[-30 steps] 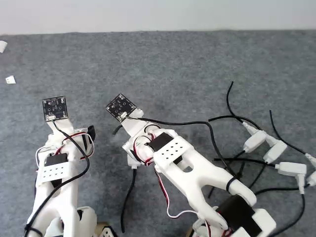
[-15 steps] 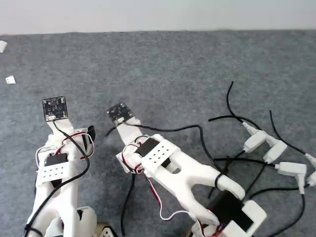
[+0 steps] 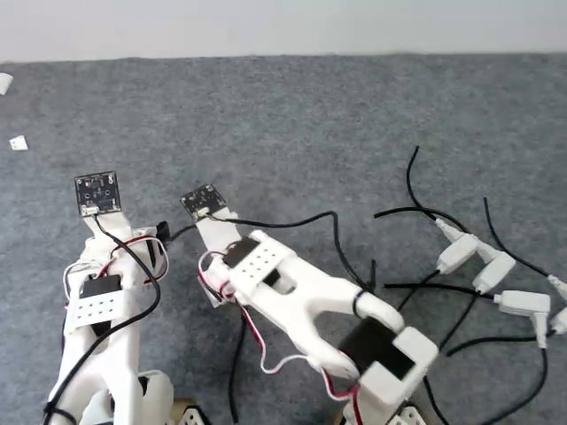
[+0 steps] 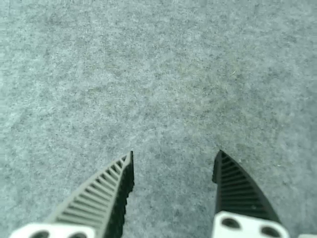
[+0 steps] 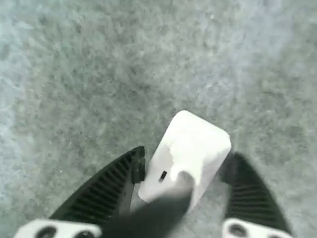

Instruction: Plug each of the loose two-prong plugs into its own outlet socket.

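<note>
My right gripper point(image 5: 187, 154) is closing on a white plug block point(image 5: 190, 146) just above the grey carpet; a black cord point(image 5: 156, 215) runs from the block back toward the wrist. In the high view my right arm point(image 3: 292, 292) reaches across to the left, close beside my left arm point(image 3: 99, 301), and the black cord point(image 3: 301, 219) trails from it to the right. My left gripper point(image 4: 173, 156) is open over bare carpet with nothing between its fingers. Several other white plugs point(image 3: 456, 254) and sockets point(image 3: 523, 303) with black cords lie at the right edge.
The grey carpet point(image 3: 292, 115) covers the whole table. Tangled black cords point(image 3: 416, 212) spread around the white pieces at the right. Two small white scraps point(image 3: 18, 142) lie at the far left.
My right arm has swung to the left, toward my left arm, pulling the black cord along with it. The left arm has stayed where it was.
</note>
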You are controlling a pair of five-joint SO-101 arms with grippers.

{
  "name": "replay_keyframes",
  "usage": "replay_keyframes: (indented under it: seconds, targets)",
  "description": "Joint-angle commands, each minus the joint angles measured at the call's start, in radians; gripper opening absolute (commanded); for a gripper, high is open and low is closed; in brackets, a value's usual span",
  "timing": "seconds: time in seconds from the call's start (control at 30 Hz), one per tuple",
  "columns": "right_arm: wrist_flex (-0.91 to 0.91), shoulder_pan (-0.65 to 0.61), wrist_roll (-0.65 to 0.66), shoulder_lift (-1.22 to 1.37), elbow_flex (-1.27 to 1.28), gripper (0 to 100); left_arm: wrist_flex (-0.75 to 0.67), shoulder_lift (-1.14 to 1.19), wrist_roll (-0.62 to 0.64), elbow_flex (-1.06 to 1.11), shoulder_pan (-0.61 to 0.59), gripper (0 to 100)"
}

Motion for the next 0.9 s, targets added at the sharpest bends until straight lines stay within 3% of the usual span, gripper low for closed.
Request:
replay_keyframes:
  seconds: [0.0, 0.07, 0.23, 0.4, 0.73, 0.87]
  targets:
    - [0.07, 0.001, -0.002, 0.016, -0.11, 0.0, -0.023, -0.017, 0.008, -0.012, -0.006, 25]
    - [0.077, 0.024, 0.025, 0.004, -0.109, 3.4, -0.023, -0.017, 0.009, -0.012, -0.006, 25]
    - [0.2, 0.104, 0.057, -0.134, -0.107, 0.8, -0.025, -0.017, 0.014, -0.012, -0.005, 25]
    - [0.344, 0.251, 0.203, -0.406, -0.031, 0.9, -0.025, -0.014, 0.011, -0.007, 0.012, 25]
    - [0.354, 0.946, 0.41, -0.961, 0.258, 0.9, -0.064, -0.014, 0.008, 0.015, 0.051, 25]
    - [0.179, 1.305, 0.497, -1.072, 0.404, 1.0, -0.064, -0.014, 0.008, 0.015, 0.049, 25]
